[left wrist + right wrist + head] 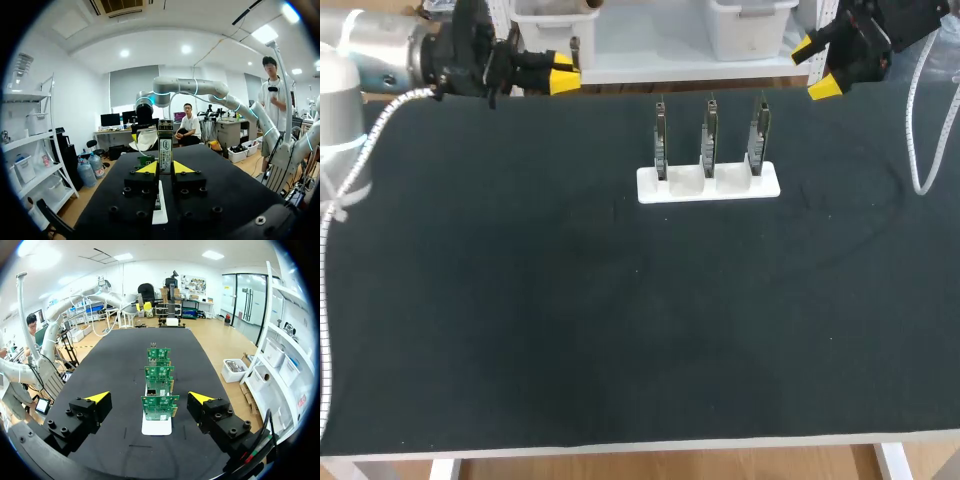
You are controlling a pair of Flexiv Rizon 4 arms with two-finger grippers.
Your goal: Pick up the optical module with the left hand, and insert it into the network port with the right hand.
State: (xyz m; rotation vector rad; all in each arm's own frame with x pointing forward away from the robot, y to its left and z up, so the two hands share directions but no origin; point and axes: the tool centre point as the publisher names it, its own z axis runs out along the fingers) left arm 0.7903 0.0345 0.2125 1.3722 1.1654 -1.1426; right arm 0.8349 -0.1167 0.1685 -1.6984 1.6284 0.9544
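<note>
Spanning nearly the whole head view, the table (520,320) carries a white holder (708,184) in the upper middle, with three circuit boards (708,135) standing upright in a row. The right hand (814,68) hangs at the upper right, spread wide and empty; in its wrist view the boards line up straight ahead of it. The left hand (562,73), at the upper left, pinches the optical module (165,147), whose long axis runs up and down across the fingertips. The right hand looks nearer to the boards than the left, so I judge a handover comes first.
</note>
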